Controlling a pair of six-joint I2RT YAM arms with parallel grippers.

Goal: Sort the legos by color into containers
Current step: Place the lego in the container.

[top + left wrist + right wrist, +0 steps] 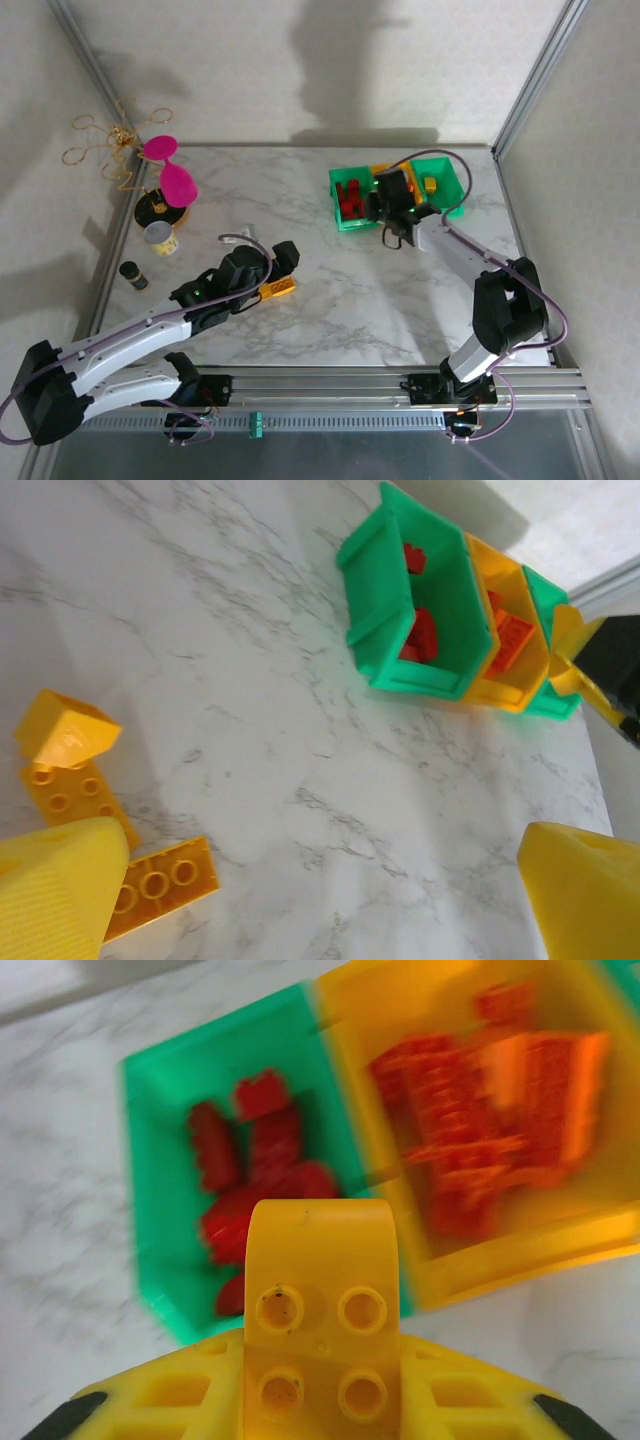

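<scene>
Sorting state: red, orange and yellow each have a bin in the containers. By my judgement the job is near done, with one brick in hand and three loose.
Pink cups: far left of the containers, beside the white cup. Neither is part of the sort.
Left pincer: well left of the containers, low over the table, spread wide with nothing between the fingers. I read this as set for the next pick.
Loose bricks: a sloped yellow one, a studded yellow one and a darker, orange-tinged flat one. They lie close together beside my left finger, farthest from the containers.
Left green bin: left end of the containers. It holds the red bricks.
Right pincer: above the containers' near wall, clamped on the arched yellow brick, studs facing the wrist camera. I carry it high so it passes over the walls.
Yellow middle bin: centre of the containers. It holds the orange bricks. The wrist view is blurred, so I cannot tell which bin lies directly under the arch.
Right green bin: right end of the containers. It holds yellow bricks, so it is the likely place for the arch.
</scene>
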